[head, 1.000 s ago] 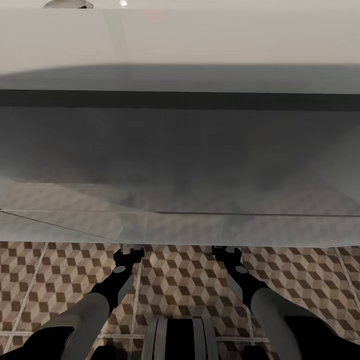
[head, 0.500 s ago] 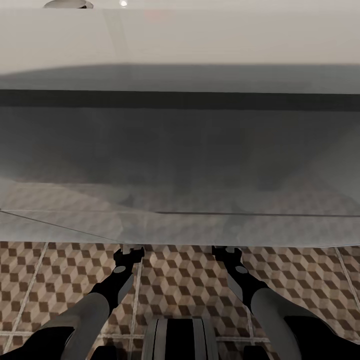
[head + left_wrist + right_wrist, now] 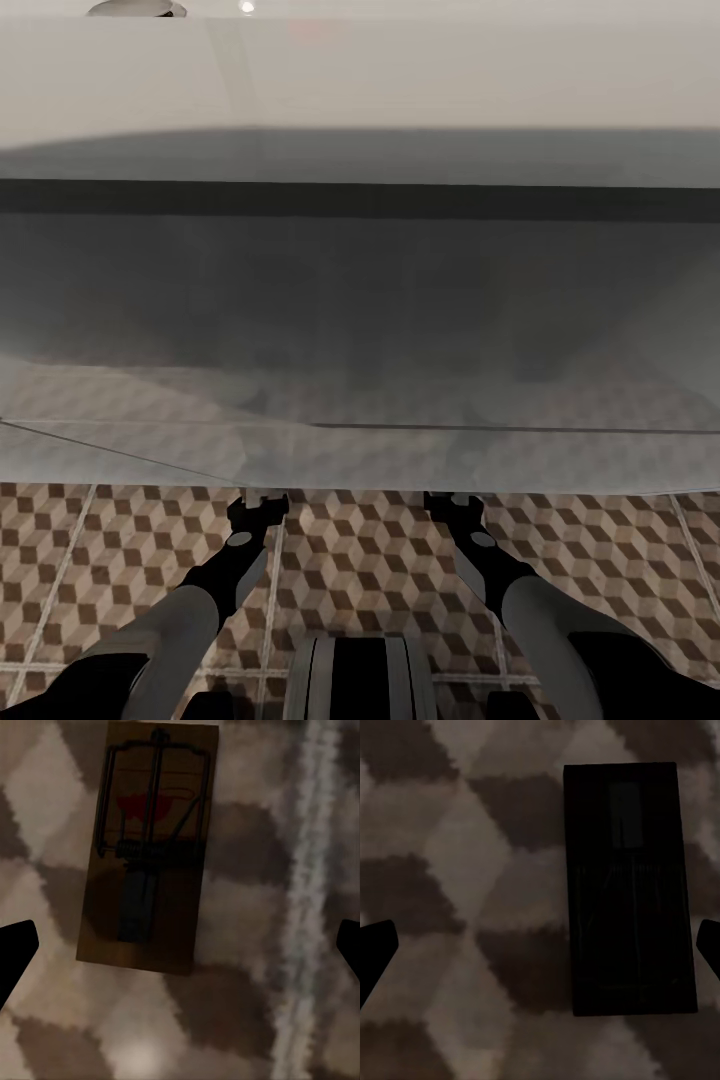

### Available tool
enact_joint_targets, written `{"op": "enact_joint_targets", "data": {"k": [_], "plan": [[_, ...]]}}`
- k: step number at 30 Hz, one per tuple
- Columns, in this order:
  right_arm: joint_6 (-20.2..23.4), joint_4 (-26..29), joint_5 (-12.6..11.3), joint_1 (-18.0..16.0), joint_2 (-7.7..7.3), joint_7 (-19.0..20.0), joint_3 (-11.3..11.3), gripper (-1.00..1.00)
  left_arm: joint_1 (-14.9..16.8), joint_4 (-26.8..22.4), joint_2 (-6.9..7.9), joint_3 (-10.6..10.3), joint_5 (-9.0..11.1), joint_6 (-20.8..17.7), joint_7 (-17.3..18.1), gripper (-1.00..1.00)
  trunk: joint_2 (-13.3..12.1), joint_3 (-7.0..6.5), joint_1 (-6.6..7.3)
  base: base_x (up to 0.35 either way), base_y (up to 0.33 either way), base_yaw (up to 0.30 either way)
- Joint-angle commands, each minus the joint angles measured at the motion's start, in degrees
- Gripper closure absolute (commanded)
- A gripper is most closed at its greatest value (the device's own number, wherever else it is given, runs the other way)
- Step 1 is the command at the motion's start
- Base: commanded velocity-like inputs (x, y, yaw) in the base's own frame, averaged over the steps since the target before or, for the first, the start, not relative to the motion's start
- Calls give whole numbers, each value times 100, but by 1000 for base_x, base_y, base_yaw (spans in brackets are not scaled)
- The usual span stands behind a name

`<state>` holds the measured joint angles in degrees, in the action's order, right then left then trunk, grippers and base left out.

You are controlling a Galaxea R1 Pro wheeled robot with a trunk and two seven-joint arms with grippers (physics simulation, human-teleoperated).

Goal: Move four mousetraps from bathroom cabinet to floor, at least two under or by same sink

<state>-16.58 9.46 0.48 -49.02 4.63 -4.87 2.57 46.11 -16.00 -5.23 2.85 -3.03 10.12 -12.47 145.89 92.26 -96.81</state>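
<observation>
Brown mousetrap (image 3: 146, 847), red patch; brown-beige cube-patterned floor (image 3: 370, 560).

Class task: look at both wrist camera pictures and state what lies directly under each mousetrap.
Each mousetrap lies flat on the cube-patterned bathroom floor, both grippers open above them. The tile beneath each trap is covered.

Grey arms (image 3: 190, 610), black grippers (image 3: 257, 510)

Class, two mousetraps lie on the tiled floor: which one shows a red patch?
The mousetrap under the left gripper, the mousetrap with a wire bar; the other mousetrap, under the right gripper, looks plain and dark.
</observation>
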Motion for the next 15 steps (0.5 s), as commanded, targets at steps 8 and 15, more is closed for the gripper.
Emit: {"op": "enact_joint_targets", "data": {"k": [8,15], "plan": [[-24,-6,9,-3,3,-5,24,-100,1,9,-12,23,-38,20,-10,-100,1,3,1,-1,0,0],[-32,-6,16,-3,7,-5,24,-100,-3,9,-17,28,-39,10,-16,-100,1,3,1,-160,0,0]]}}
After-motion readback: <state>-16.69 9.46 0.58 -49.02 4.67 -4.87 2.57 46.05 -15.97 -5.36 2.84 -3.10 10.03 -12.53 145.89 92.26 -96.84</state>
